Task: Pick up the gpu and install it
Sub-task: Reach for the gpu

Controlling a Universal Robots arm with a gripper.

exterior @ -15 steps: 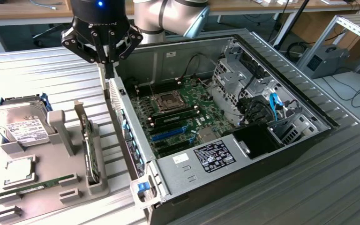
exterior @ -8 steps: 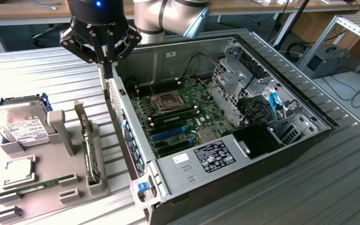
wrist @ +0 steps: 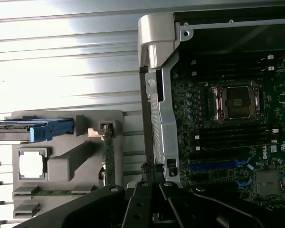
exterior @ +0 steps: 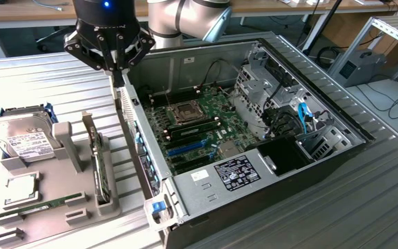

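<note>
One open computer case (exterior: 185, 67); at the exterior view's left, one grey holder (exterior: 64, 176) bearing one hard drive (exterior: 23, 137) and one gpu (exterior: 99, 166), upright, untouched. One gripper (exterior: 119, 78), jaws pressed together, empty, hovers above the case's wall nearest the holder: approach step, likely. Grasping calls for parted jaws astride the card's edge.

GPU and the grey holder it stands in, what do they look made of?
The gpu: dark circuit board, probably fibreglass laminate; its silver end bracket gleams like bare metal. The grey holder: matte, uniform, soft-edged, likely moulded or printed plastic.
</note>
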